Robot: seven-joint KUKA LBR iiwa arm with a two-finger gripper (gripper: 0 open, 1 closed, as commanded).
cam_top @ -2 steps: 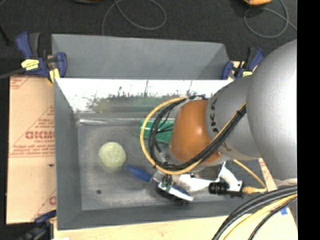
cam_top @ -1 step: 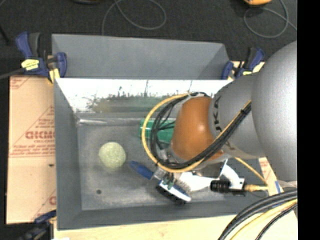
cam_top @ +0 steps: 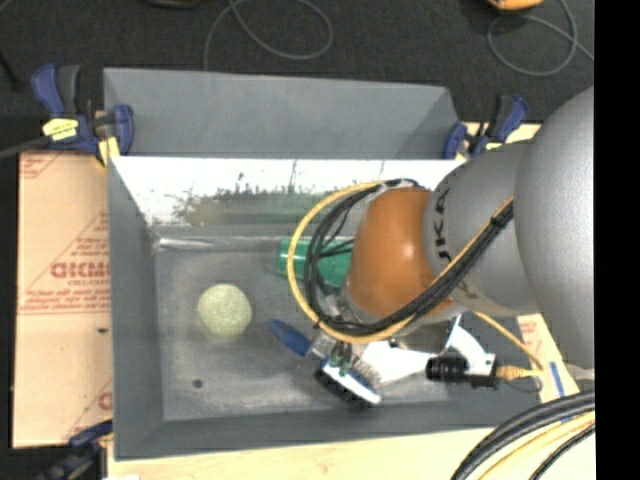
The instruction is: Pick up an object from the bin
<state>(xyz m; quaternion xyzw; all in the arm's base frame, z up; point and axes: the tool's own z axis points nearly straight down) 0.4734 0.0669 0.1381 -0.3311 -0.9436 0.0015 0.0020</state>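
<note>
— So, which step is in hand?
— The reach, I'd judge. The gripper [cam_top: 333, 353] sits low at the near middle of the bin [cam_top: 135, 298], just over a white brush [cam_top: 378, 366] with dark bristles, with a small blue piece [cam_top: 289, 337] beside it.
— Apart or together?
— Cannot tell; the orange cover [cam_top: 395, 253] hides it.
— And next?
— Probably closing squarely on the brush, clear of the pale green ball [cam_top: 224, 311] well to the left.

I see open bin floor [cam_top: 190, 378] left of my gripper [cam_top: 328, 350], broken only by a pale ball [cam_top: 224, 311]. A blue piece [cam_top: 290, 338] crowds the tool's left side, a white-and-black piece [cam_top: 350, 380] lies just below, and a green thing [cam_top: 300, 258] lies above.
</note>
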